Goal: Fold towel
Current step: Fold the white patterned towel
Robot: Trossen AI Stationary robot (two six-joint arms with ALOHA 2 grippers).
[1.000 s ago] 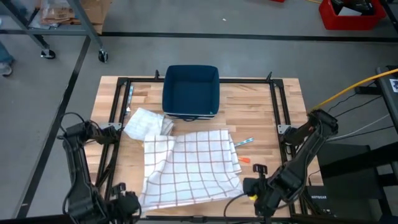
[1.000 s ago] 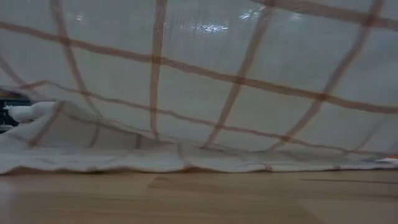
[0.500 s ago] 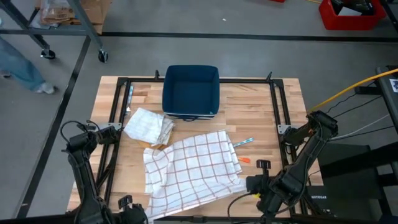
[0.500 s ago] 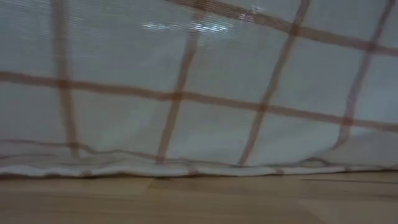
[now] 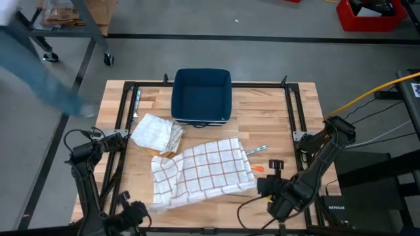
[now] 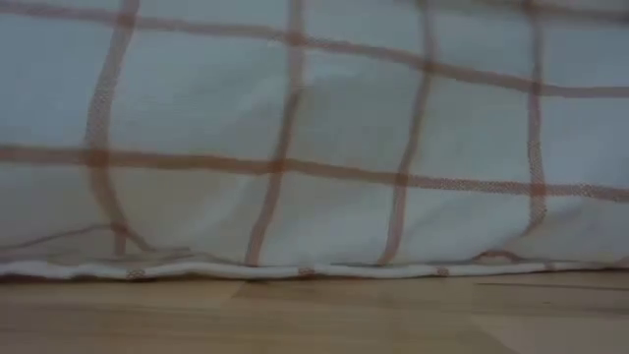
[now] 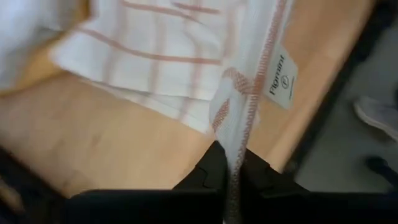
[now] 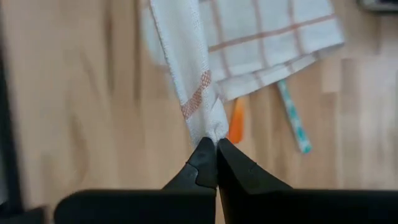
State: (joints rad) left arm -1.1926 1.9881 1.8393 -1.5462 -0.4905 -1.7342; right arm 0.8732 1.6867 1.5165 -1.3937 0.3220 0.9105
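Observation:
The white towel (image 5: 203, 174) with red checks lies spread across the table's near middle; in the low view the towel (image 6: 314, 147) fills the picture like a curtain. My left gripper (image 5: 139, 211) is at the towel's near left corner and is shut on it. My right gripper (image 5: 262, 187) is shut on the near right corner. In the left wrist view my left gripper (image 7: 229, 177) shows at the bottom; in the right wrist view, my right gripper (image 8: 216, 154). The towel's far part rests flat on the table. My left gripper pinches the towel's near left corner at its red-stitched hem (image 7: 235, 144), beside the sewn label (image 7: 281, 78), between its two fingers. It comes slanting down from the near side. The corner is lifted, and the cloth slopes away onto the table. My right gripper pinches the bunched near right corner (image 8: 210, 127) between its two fingertips, pointing steeply down. The corner is lifted off the wood, and the cloth runs from it to the part lying on the table; the bottom hem (image 6: 314, 269) touches the tabletop.
A second, folded white towel (image 5: 157, 131) lies at the far left of the checked one. A dark blue bin (image 5: 201, 96) stands at the table's far middle. An orange piece (image 5: 257, 168) and a teal pen (image 5: 257, 150) lie right of the towel. A black frame (image 5: 292, 118) borders the work area.
Both grippers have tipped more steeply downward, and my left gripper has sunk. The towel's held near edge has come lower and a little toward the far edge, so the check lines in the low view have levelled out. The far part has stayed on the table.

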